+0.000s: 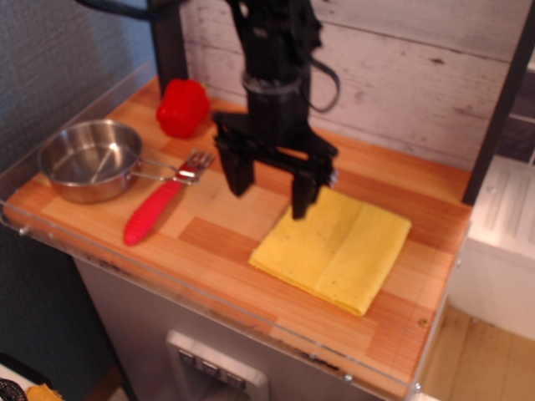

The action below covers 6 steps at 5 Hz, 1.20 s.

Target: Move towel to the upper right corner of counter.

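The yellow folded towel [334,249] lies flat on the right front part of the wood-plank counter [217,242]. My black gripper [271,195] hangs over the counter's middle, open and empty, with its fingers pointing down. Its right finger [304,197] is over the towel's upper left corner; its left finger stands over bare wood. I cannot tell whether the finger touches the cloth.
A steel pan [90,159] sits at the left. A fork with a red handle [155,210] lies beside it. A red pepper [183,107] stands at the back left. A whitewashed plank wall [401,75] runs behind the counter. A clear acrylic rim [251,322] edges the front.
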{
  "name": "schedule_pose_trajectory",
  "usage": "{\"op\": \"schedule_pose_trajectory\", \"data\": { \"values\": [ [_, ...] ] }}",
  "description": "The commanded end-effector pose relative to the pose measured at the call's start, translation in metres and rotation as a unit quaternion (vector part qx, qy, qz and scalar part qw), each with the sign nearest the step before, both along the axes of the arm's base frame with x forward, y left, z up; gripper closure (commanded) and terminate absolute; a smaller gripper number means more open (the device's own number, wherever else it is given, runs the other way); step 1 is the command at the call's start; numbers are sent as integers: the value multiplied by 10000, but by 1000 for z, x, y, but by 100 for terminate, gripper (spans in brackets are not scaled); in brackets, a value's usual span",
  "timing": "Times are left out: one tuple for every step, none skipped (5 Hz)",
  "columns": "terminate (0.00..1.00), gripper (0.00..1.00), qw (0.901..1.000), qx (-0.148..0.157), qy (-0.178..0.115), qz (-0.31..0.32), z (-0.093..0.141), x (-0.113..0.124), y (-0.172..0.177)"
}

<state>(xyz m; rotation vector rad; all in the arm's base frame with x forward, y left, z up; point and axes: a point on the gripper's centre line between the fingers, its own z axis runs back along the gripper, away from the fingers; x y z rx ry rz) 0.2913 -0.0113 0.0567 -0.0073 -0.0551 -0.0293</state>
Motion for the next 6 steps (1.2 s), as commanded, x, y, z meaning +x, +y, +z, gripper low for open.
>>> {"op": "schedule_pose_trajectory", "data": {
  "values": [
    [0, 0, 9994, 90, -79, -323, -14, -6, -35],
    [0, 0, 9995, 150, 14, -273, -25, -9, -43],
    [0, 0, 9993, 267, -148, -212, -43, -10, -39],
    [0, 0, 9992, 330, -173, -133, -63, -10, -31],
    [0, 0, 9996, 246, -43, -144, -69, -9, -31],
    [0, 0, 9999, 88, 95, -24, -71, -2, -29]
  ]
}}
